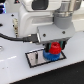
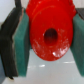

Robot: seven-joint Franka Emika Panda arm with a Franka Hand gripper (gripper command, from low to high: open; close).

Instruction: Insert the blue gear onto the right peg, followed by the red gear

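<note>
My gripper (image 1: 53, 46) is shut on the red gear (image 1: 54, 48) and holds it just above the blue gear (image 1: 50, 55). The blue gear lies flat on the black-framed grey plate (image 1: 35, 58), at its right-hand end. The right peg is hidden under the gears. In the wrist view the red gear (image 2: 50, 32) fills the middle, its dark centre hole facing the camera, clamped between the two green pads (image 2: 21, 42). The blue gear does not show in the wrist view.
A thin pin (image 1: 36, 56) stands on the plate's left half in the exterior view. A black cable (image 1: 15, 37) runs along the arm at the exterior view's left. The white table (image 1: 15, 70) spreads around the plate.
</note>
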